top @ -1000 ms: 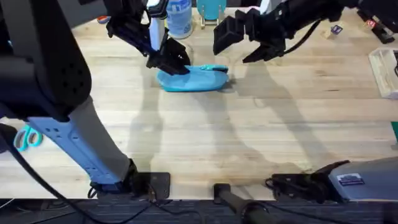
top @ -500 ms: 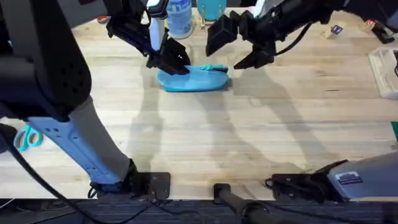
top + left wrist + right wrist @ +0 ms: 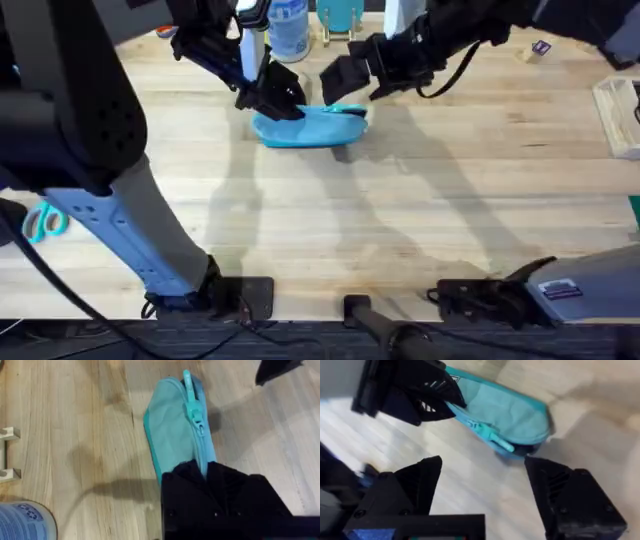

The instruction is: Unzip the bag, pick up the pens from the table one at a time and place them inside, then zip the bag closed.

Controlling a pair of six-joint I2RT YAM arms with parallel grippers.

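Note:
The light-blue bag (image 3: 312, 127) lies on the wooden table (image 3: 400, 220) at the far middle, zipper along its top. My left gripper (image 3: 279, 104) is shut on the bag's left end; the left wrist view has its black fingers (image 3: 220, 495) clamped over the bag (image 3: 172, 425) just behind the zipper line. My right gripper (image 3: 358, 84) hovers open just above the bag's right end. In the right wrist view its fingers (image 3: 417, 485) stand wide apart over the zipper pull (image 3: 497, 440). The pens are out of view.
A blue-and-white cylindrical container (image 3: 288, 25) stands behind the bag, with a teal object (image 3: 340, 15) beside it. Teal-handled scissors (image 3: 40, 222) lie at the left edge. A light wooden box (image 3: 620, 115) sits at the right edge.
My right gripper has moved left and down toward the bag's right end, staying open. The left gripper has held its place on the bag.

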